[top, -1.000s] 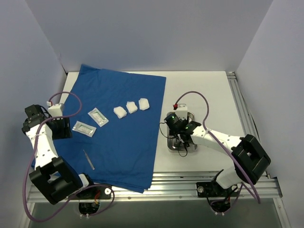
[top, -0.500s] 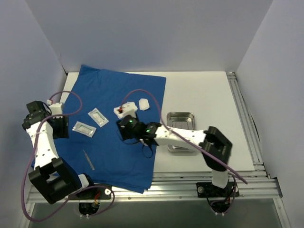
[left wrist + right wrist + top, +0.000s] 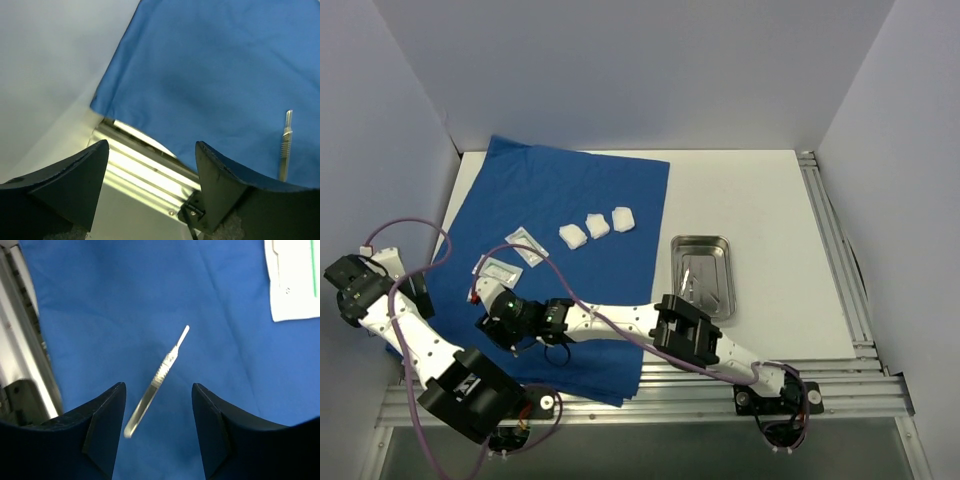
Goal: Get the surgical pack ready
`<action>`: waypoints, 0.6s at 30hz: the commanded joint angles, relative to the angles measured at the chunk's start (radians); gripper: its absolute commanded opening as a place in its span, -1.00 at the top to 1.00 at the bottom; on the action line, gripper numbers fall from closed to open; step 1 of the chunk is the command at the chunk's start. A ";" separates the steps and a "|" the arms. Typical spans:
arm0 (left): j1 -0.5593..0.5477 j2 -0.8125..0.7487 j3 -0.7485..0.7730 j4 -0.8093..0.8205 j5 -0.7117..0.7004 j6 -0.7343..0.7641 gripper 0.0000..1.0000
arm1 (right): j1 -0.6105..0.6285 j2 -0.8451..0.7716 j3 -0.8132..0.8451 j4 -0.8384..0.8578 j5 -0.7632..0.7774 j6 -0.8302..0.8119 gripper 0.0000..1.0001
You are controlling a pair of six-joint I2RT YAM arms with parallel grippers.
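Aluminium rail (image 3: 720, 375): runs along the near edge of the white surface (image 3: 760, 200); the near hem of the blue cloth (image 3: 580, 200) laps onto it

Left claw (image 3: 150, 150): at the near left, over the near-left corner of the cloth and the rail; fingers apart, nothing between them

Right claw (image 3: 157, 390): arm stretched across to the near-left part of the cloth; fingers apart, poised above the metal instrument (image 3: 160, 371), with no grip on it

Metal instrument: one thin flat handle with a ribbed middle, lying loose on the cloth; from the right wrist it shows in the gap between the fingers

Blue cloth: spread flat over the left half of the surface, lightly creased, carrying every item listed here except the tray

Flat packets, two: one (image 3: 495, 268) just beyond the right claw, the other (image 3: 525, 243) beside it, slightly farther and to the right; both on the cloth

White gauze pads, three (image 3: 573, 236) (image 3: 597, 226) (image 3: 622, 219): in a slanting row on the cloth, near its right edge, close together

Steel tray (image 3: 703, 239): rectangular, shiny, on the bare surface just right of the cloth, apart from both claws; contents cannot be told
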 commanded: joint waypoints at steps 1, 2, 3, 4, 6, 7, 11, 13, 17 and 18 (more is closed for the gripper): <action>0.013 -0.055 -0.037 0.084 -0.040 0.023 -0.61 | -0.011 0.055 0.091 -0.055 0.000 -0.024 -0.03; 0.013 -0.064 -0.041 0.087 -0.043 0.020 -0.61 | -0.011 0.063 0.099 -0.053 0.006 -0.026 -0.03; 0.013 -0.067 -0.040 0.087 -0.046 0.015 -0.61 | -0.011 0.075 0.100 -0.050 0.014 -0.029 -0.03; 0.013 -0.070 -0.037 0.086 -0.052 0.007 -0.61 | -0.011 0.092 0.105 -0.049 0.021 -0.032 -0.03; 0.013 -0.076 -0.029 0.086 -0.058 0.001 -0.61 | -0.011 0.111 0.132 -0.052 0.019 -0.044 -0.02; 0.013 -0.087 -0.027 0.086 -0.062 0.000 -0.61 | -0.011 0.135 0.151 -0.073 0.014 -0.046 -0.02; 0.014 -0.130 -0.050 0.091 -0.030 0.007 -0.62 | -0.008 0.209 0.272 -0.138 0.005 -0.046 -0.01; 0.014 -0.139 -0.060 0.081 0.000 0.021 -0.62 | -0.001 0.230 0.284 -0.147 0.020 -0.057 0.01; 0.013 -0.135 -0.076 0.095 0.037 0.027 -0.62 | 0.015 0.264 0.294 -0.197 0.068 -0.081 0.04; 0.013 -0.135 -0.078 0.100 0.035 0.023 -0.62 | 0.016 0.275 0.295 -0.207 0.065 -0.081 0.05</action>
